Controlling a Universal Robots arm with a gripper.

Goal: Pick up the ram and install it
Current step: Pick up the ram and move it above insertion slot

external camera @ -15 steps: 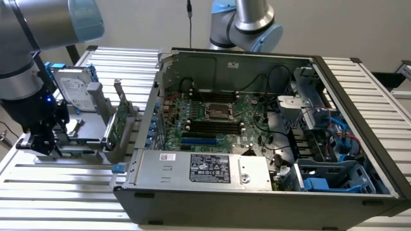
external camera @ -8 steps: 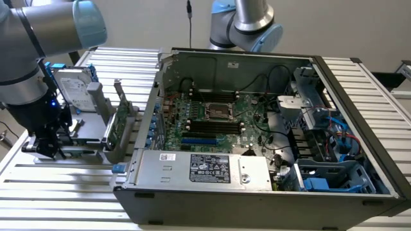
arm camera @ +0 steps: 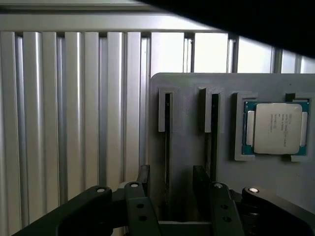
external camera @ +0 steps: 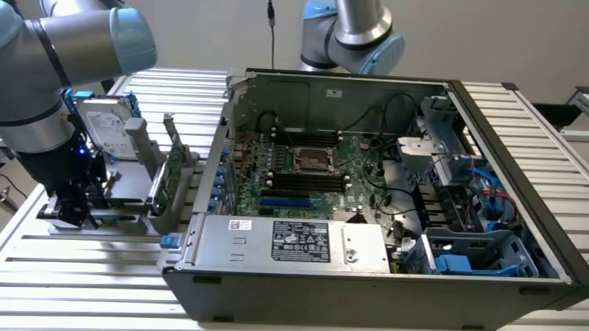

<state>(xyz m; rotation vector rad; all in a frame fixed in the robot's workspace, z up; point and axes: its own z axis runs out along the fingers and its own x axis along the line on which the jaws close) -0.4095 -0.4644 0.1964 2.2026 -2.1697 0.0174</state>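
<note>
We're seeing the gripper (arm camera: 172, 179) hanging with its two fingers spread apart over one ram (arm camera: 168, 142), a second stick (arm camera: 214, 142) slotted alongside, one processor (arm camera: 277, 128) sitting nearby.

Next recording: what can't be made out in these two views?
Ram: wrist view, edge-on in the holder slot, chips hidden.
Holder: wrist view, near end hidden by the gripper, one side cut off by the edge.
Processor print: wrist view, too small.
Motherboard slots: exterior view, too small to tell if filled.
</note>
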